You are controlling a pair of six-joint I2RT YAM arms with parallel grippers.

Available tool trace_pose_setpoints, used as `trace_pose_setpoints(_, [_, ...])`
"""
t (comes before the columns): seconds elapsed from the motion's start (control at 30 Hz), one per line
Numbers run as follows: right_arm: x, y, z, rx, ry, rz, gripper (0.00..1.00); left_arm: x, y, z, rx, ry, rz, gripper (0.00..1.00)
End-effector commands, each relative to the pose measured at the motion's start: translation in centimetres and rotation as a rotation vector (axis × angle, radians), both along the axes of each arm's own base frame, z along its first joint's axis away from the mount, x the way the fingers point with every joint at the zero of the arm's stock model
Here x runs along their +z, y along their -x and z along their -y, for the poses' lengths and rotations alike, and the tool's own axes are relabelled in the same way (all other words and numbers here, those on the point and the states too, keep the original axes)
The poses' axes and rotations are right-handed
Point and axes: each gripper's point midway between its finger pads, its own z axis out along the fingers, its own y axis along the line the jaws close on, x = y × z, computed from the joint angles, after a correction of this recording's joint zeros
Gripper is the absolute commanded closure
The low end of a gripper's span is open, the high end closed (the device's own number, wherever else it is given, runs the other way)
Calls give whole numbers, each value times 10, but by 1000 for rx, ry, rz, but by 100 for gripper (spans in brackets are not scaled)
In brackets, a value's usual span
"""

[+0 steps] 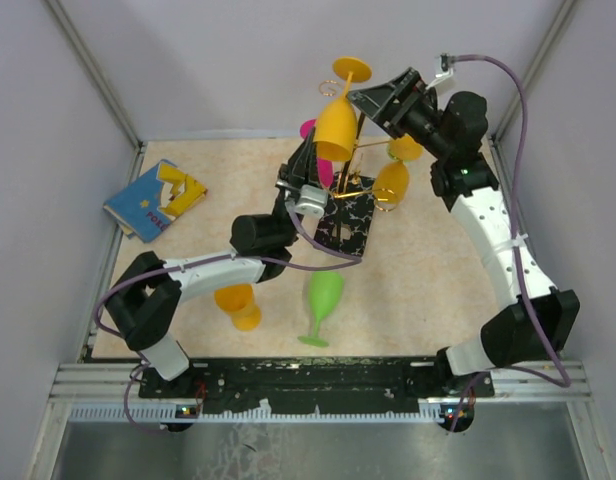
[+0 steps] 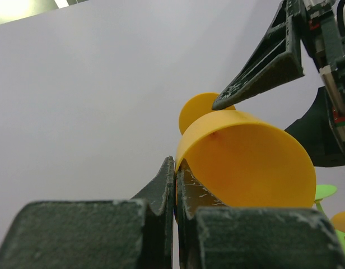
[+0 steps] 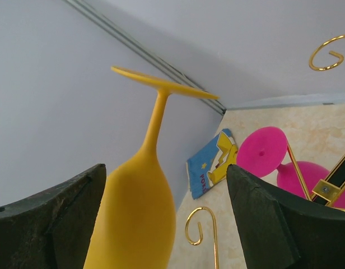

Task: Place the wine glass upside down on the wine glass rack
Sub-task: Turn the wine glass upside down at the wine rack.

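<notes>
While inverted, yellow wine glass point(image 3: 139, 224): left end effector point(image 2: 175, 168) rim-clenched, right end effector point(image 3: 164, 182) released

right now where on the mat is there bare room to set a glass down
Bare: the mat between the green glass and the right arm; also between the book and the rack. Crowded: around the rack and the raised wine glass.

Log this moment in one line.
wine glass: inverted, aloft by rack | left gripper: shut on rim | right gripper: open, straddling bowl
</notes>
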Motion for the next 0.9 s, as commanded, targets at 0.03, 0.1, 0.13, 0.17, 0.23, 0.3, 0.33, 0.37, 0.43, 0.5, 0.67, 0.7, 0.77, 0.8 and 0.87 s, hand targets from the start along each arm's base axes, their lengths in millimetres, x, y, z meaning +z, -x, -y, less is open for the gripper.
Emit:
trace_pose_setpoints(0.03, [33,6,-11,44,-35,114,13,18,14,-7,-69,79,53,100])
trace_pose_setpoints(0.1, [33,4,-13,53,-46,120,14,15,14,-5,-85,71,41,100])
trace_pose_setpoints(0.13, [34,4,-15,59,-52,123,15,14,14,-4,-91,69,37,100])
trace_pose_setpoints(0.17, [33,3,-16,63,-56,121,16,14,14,-3,-97,67,35,100])
trace_pose_setpoints(0.23, [32,1,-18,72,-60,120,18,14,15,-1,-111,63,34,100])
trace_pose_setpoints(0.3, [31,1,-20,85,-67,116,22,13,16,2,-127,55,31,100])
trace_pose_setpoints(0.33, [31,1,-21,91,-71,119,24,13,16,3,-133,49,30,100])
trace_pose_setpoints(0.37, [32,2,-22,99,-75,123,28,13,16,4,-138,44,28,100])
trace_pose_setpoints(0.43, [33,3,-23,107,-80,125,36,11,15,7,-141,36,25,100])
trace_pose_setpoints(0.5, [34,4,-23,112,-76,128,42,11,15,8,-141,33,23,100])
trace_pose_setpoints(0.67, [33,6,-23,116,-71,130,68,9,11,9,-136,36,13,100])
trace_pose_setpoints(0.7, [33,6,-24,116,-70,129,71,9,10,9,-131,35,12,100])
trace_pose_setpoints(0.77, [33,6,-23,115,-67,131,71,8,9,10,-124,36,7,100])
trace_pose_setpoints(0.8, [33,6,-23,112,-65,131,71,8,7,10,-118,36,5,100])
trace_pose_setpoints(0.87, [32,6,-24,113,-62,128,71,7,5,9,-109,41,3,100])
